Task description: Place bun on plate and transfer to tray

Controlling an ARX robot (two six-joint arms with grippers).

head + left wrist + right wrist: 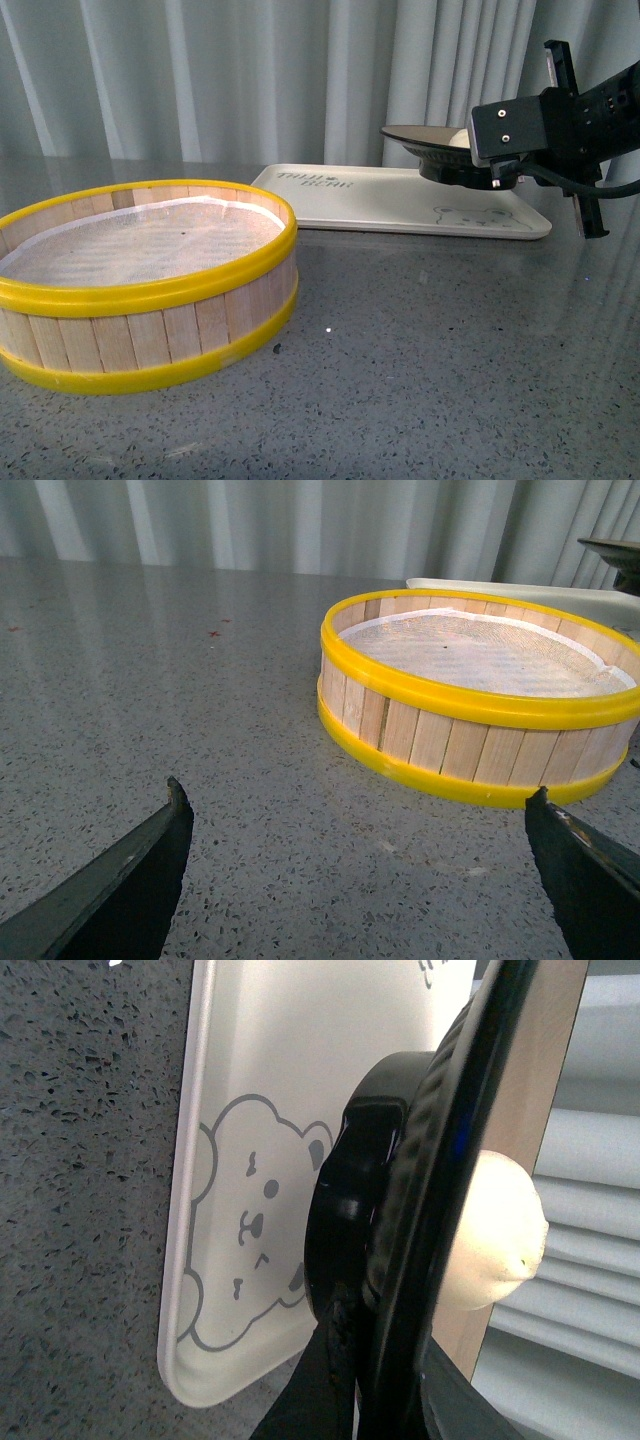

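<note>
Your left gripper (360,805) hung with its fingers spread wide, near the steamer basket (140,285). Further right, over the tray's (380,205) bear end, your right gripper (492,152) clamped the plate's (425,138) rim, with the bun (500,1230) sitting on the plate.

A: What closes off the back?
B: A pale grey-white curtain (250,80), hanging in long vertical folds across the whole width.
A: And underneath?
B: A dark grey counter (420,380), speckled with fine light flecks, smooth and slightly glossy. The light is soft and even, and the far part faintly mirrors the folds.
</note>
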